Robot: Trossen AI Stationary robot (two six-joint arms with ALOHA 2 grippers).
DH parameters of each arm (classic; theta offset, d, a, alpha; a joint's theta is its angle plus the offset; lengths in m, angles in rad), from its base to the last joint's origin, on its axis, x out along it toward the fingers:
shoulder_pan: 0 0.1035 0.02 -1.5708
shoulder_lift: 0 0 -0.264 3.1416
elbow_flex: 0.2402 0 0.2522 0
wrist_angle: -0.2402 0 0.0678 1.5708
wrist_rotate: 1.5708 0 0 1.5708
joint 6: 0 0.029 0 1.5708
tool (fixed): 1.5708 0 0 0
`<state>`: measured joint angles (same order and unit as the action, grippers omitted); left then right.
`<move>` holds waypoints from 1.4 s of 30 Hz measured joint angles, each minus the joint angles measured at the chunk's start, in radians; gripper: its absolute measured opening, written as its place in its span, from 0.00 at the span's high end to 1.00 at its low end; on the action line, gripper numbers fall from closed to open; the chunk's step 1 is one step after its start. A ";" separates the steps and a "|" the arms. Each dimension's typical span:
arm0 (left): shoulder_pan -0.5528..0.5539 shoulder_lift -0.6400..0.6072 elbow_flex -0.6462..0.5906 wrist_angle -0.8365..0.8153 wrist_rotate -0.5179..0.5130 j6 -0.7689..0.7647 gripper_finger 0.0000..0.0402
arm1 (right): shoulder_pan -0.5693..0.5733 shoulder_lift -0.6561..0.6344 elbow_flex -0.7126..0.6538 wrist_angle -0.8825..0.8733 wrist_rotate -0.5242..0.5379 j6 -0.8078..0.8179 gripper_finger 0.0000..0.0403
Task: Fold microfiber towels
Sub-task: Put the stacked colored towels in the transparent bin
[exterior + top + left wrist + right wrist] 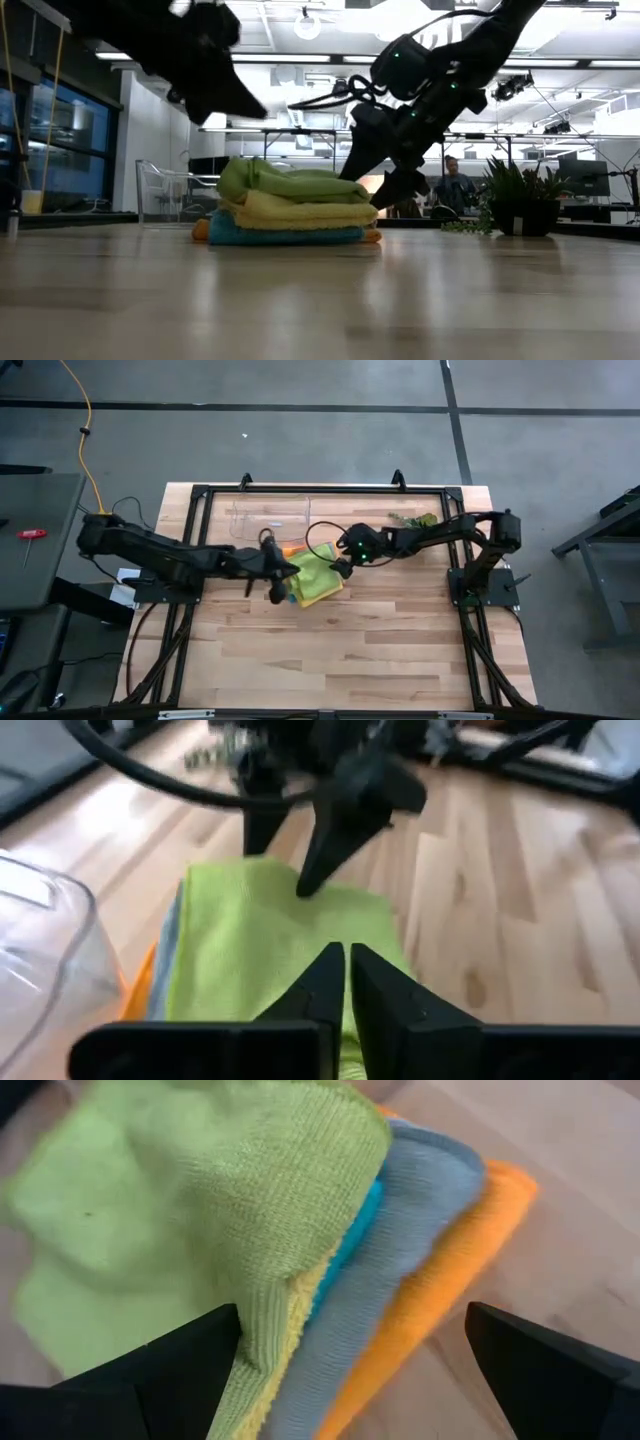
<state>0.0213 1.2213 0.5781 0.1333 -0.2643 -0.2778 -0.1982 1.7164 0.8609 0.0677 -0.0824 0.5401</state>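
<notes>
Near the centre of the high view, the microfiber towels lie stacked on the surface, lime green on top, apparently nearly all folded. Left gripper hovers closed; right gripper hovers open.

Grey towel and orange towel mostly hidden beneath green towel; teal and yellow edges only; tray beside stack cut off by frame edge

A lab or open office: ceiling light strips, a seated person (background), taped concrete floor.
</notes>
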 joint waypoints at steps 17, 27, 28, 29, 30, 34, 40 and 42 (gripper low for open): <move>0.072 0.377 0.042 0.068 0.055 -0.026 1.00 | 0.003 0.052 0.008 -0.003 0.002 0.077 0.06; 0.094 0.436 0.044 0.081 0.052 -0.006 1.00 | 0.019 0.169 0.011 0.182 -0.015 0.174 0.06; 0.097 0.439 0.044 0.082 0.052 0.000 1.00 | 0.022 0.176 0.011 0.195 -0.015 0.186 0.06; 0.101 0.444 0.044 0.086 0.052 0.001 1.00 | 0.024 0.182 0.011 0.206 -0.016 0.196 0.06; 0.106 0.449 0.044 0.089 0.052 0.001 1.00 | 0.027 0.187 0.011 0.220 -0.017 0.206 0.06; 0.123 0.459 0.044 0.097 0.058 0.001 1.00 | 0.036 0.199 0.011 0.274 -0.044 0.225 0.06; 0.128 0.466 0.043 0.118 0.061 0.001 1.00 | 0.051 0.201 0.010 0.286 -0.080 0.242 0.10; 0.128 0.466 0.043 0.120 0.059 0.001 1.00 | 0.053 0.202 0.009 0.291 -0.087 0.264 0.15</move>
<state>0.1490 1.6871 0.6209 0.2531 -0.2058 -0.2768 -0.1450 1.9187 0.8702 0.3592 -0.1697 0.8042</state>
